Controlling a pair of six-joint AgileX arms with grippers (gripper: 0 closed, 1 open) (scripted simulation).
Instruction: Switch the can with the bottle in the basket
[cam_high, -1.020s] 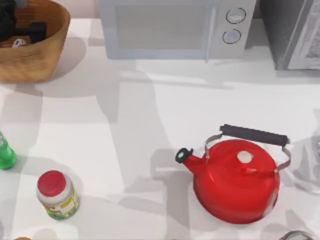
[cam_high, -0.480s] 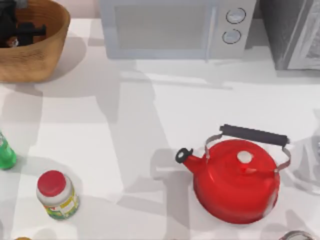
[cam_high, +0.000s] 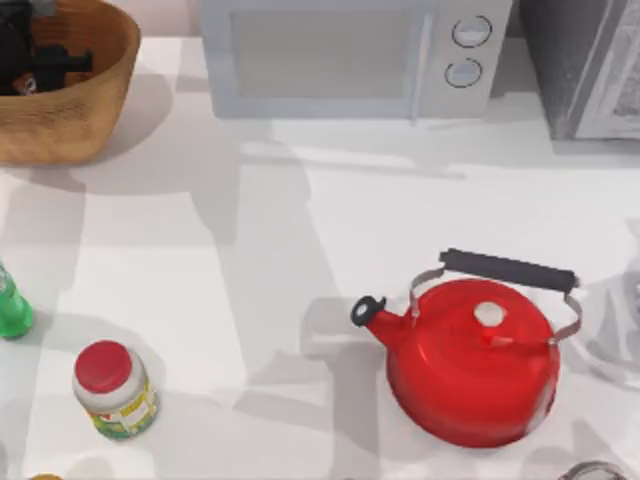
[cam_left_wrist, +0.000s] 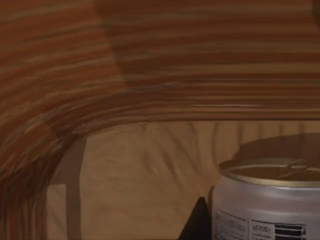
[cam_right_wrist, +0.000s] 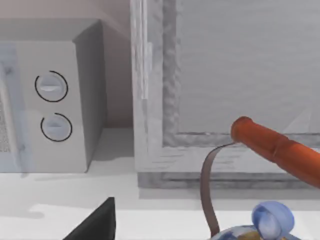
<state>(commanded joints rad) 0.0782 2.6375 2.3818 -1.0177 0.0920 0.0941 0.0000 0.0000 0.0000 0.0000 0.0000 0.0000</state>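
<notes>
Left end effector, state unclear, inside basket beside can.

Sim kitchen, microwave, red kettle

We see a brown ribbed basket, a silver gold-topped can, a green bottle, a red kettle and a red-lidded jar.

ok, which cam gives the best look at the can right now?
Left wrist view: the can sits close up on the basket floor, tan-gold top and printed side clear. In the top view the left gripper reaches into the basket at the table's back left and covers the can. The right wrist view faces the microwave.
</notes>
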